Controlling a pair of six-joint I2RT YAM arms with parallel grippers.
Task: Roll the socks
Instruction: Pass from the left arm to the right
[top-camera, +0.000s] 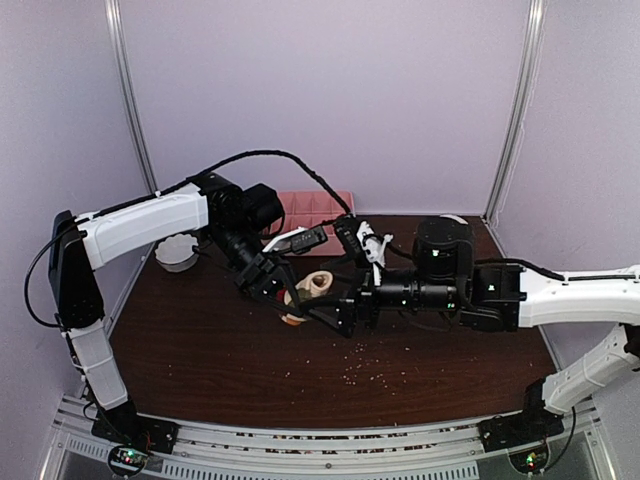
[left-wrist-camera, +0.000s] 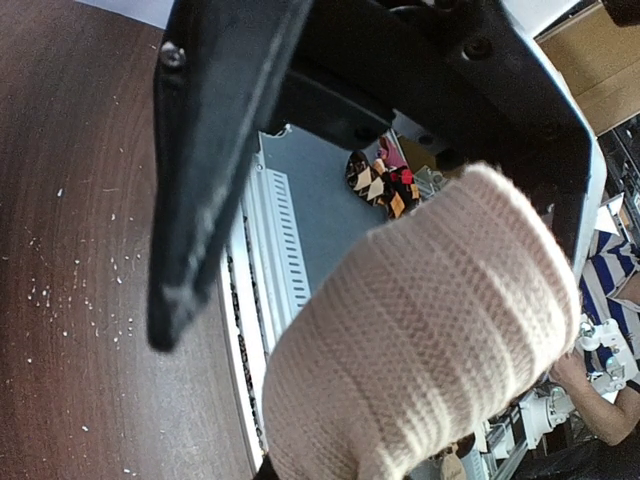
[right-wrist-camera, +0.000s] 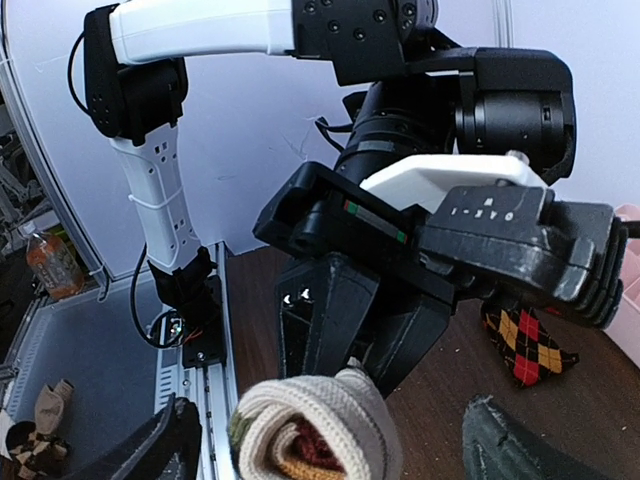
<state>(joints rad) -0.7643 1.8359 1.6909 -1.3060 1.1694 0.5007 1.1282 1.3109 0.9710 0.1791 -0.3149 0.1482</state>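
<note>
Pale lilac walls (top-camera: 330, 90) are enclosing a dark brown wooden table (top-camera: 220, 370), and over its middle the two arms are meeting. Hanging there, lifted off the wood, is a tight bundle of cream ribbed knit sock (left-wrist-camera: 430, 330). From the right wrist view its open end is showing coiled layers, cream outside and dark red and orange-yellow stripes curling inside, so one roll is looking essentially finished.

Clamping this bundle from above is the left gripper (top-camera: 285, 293), its black jaws drawn nearly together and pinching the knit between them. Facing it, the right gripper (top-camera: 330, 312) is standing wide apart, with one finger (right-wrist-camera: 150, 450) on each side of the roll's end and neither one visibly touching the fabric, so it is holding nothing.

Further out, a black, red and yellow argyle sock (right-wrist-camera: 525, 345) is lying flat and unrolled on the table beyond the left gripper, which suggests more rolling is waiting. A pink compartment tray (top-camera: 315, 210) is sitting against the back wall, and pale crumbs (top-camera: 365, 375) are dotting the wood nearer the arm bases. Judging by this, the held roll is wanting only setting down or handing over before the next sock.
</note>
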